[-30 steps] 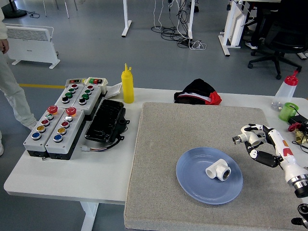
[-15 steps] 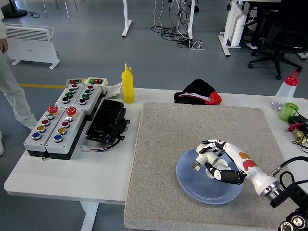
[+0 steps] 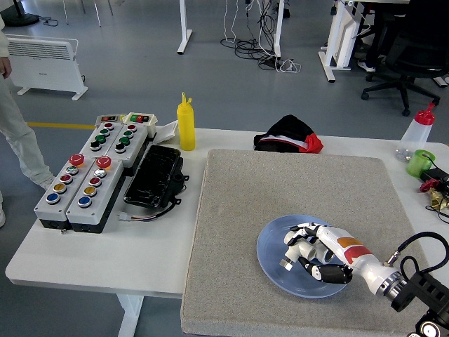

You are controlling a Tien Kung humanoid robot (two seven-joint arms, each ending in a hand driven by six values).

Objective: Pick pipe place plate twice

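Note:
A blue plate (image 3: 273,270) lies on the grey mat (image 3: 280,189) at the front right. My right hand (image 3: 303,251) reaches in from the lower right and sits low over the middle of the plate. Its fingers (image 3: 293,240) are curled around a white pipe fitting (image 3: 311,250), which is mostly in view between them. The fitting is now low over the plate. My left arm is out of view.
Four button boxes (image 3: 78,186) and a black tray (image 3: 154,175) stand at the left, with a yellow squeeze bottle (image 3: 186,123) behind them. A black and red cloth (image 3: 289,135) lies at the mat's far edge. A clear bottle (image 3: 416,133) and a green cup (image 3: 420,163) stand at the far right. A person's leg (image 3: 17,137) shows at the left edge.
My right hand swung in from the right edge to over the plate, then lowered with a pipe fitting in its fingers. The fitting already on the plate is now partly hidden under the hand.

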